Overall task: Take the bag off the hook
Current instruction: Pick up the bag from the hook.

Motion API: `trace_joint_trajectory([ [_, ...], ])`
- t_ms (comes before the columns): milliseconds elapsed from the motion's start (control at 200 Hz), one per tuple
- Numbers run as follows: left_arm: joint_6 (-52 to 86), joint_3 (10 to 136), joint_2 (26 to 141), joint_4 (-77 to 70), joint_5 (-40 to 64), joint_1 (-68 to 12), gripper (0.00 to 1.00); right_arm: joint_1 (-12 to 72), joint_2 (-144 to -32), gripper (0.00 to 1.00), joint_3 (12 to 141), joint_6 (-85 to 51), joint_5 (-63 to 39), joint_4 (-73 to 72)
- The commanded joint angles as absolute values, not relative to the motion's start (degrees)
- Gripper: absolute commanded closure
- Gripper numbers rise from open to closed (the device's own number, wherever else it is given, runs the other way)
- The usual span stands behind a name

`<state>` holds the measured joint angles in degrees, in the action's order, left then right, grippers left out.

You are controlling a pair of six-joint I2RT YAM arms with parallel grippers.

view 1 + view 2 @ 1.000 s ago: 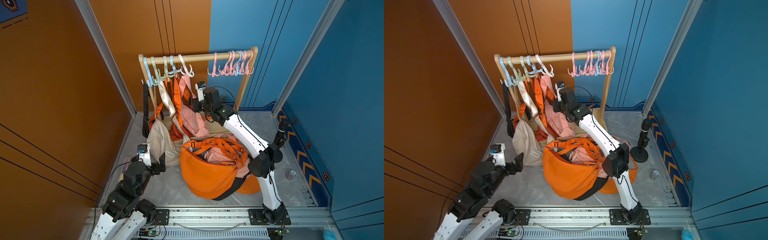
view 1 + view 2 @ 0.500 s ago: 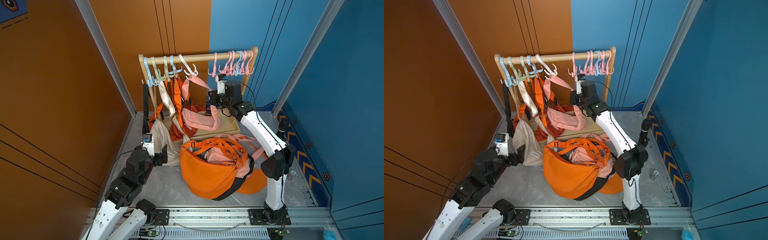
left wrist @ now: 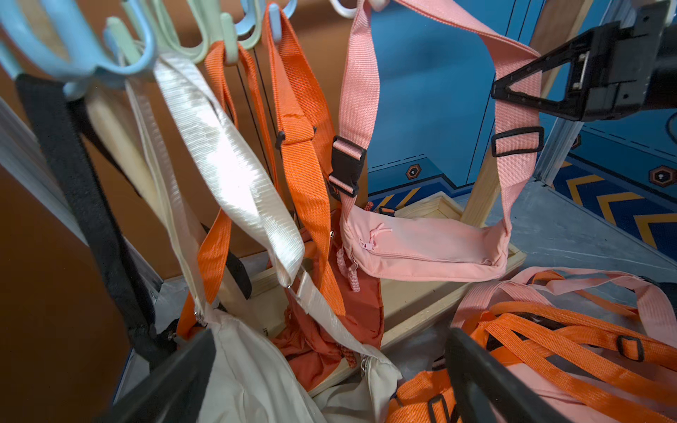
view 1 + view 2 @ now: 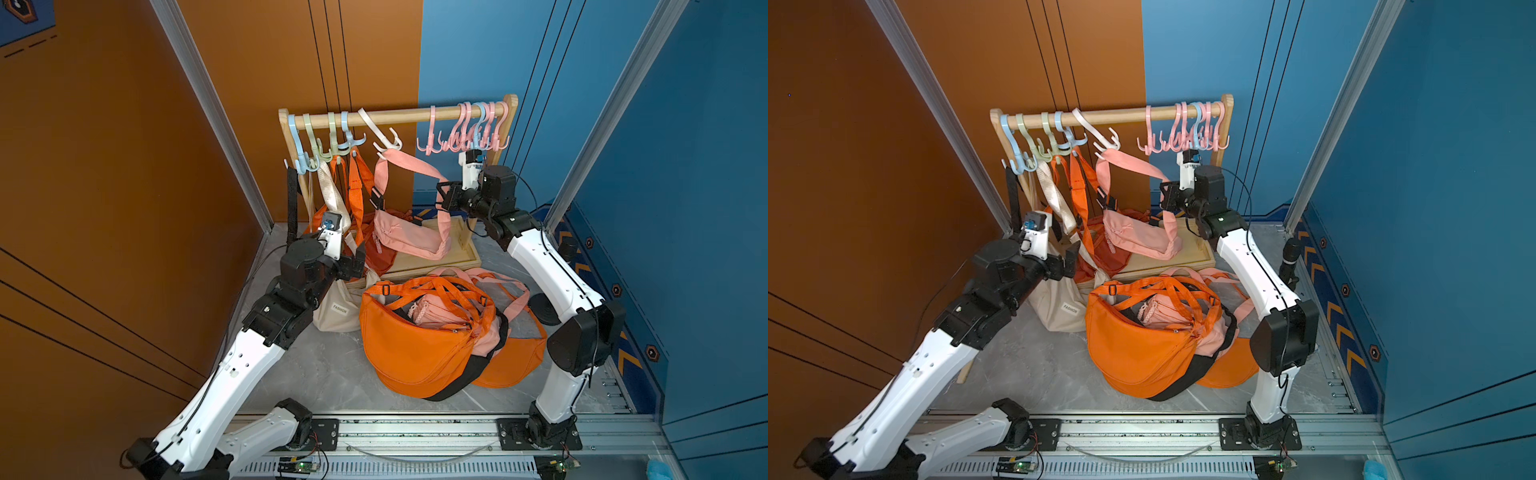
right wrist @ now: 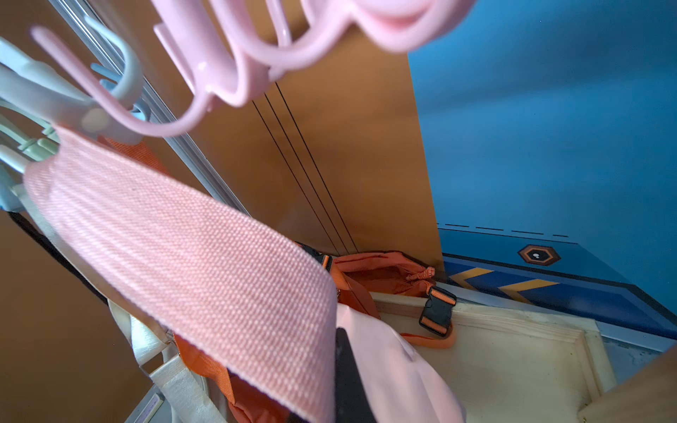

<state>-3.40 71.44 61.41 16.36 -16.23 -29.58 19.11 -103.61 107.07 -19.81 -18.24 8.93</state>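
Beside your right gripper [image 4: 446, 197], in both top views, the pink bag [image 4: 411, 237] hangs just below. Its strap [image 4: 415, 166] is pinched tight but looped over the white hook [image 4: 380, 135]. Lift the strap up, then off the hook tip.

Left wrist view: your left gripper [image 3: 329, 333] is spread wide, holding nothing.

Right wrist view: the strap fills the front.

1 second ago your right gripper was closer to the white hook. It has pulled the strap out sideways.
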Motion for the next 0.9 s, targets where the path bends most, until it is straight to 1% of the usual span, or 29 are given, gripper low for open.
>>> trace_joint_trajectory([
  [0,-8.11,76.13,65.31,11.33,-15.19,-30.83,0.02,14.82,-101.56,1.0,104.64,-22.05,-17.43,8.97],
  [155,-10.2,82.53,72.85,8.61,-14.9,-31.82,0.02,11.65,-100.1,1.0,103.32,-23.73,-19.3,7.36],
  [200,-10.76,84.11,74.91,7.95,-14.98,-32.13,0.02,10.8,-99.39,1.0,100.85,-24.28,-19.72,6.62],
  [340,-12.03,88.13,80.49,4.97,-14.78,-32.56,0.02,9.02,-97.95,1.0,98.84,-25.7,-21.01,4.66],
  [501,-12.39,91.69,85.75,2.49,-15.29,-32.52,0.02,9.04,-98.18,1.0,98.63,-27.58,-23.08,2.92],
  [896,-12.58,96.12,94.61,-10.8,-14.69,-30.11,0.01,11.51,-98.35,1.0,98.78,-29.44,-25.66,1.08],
])
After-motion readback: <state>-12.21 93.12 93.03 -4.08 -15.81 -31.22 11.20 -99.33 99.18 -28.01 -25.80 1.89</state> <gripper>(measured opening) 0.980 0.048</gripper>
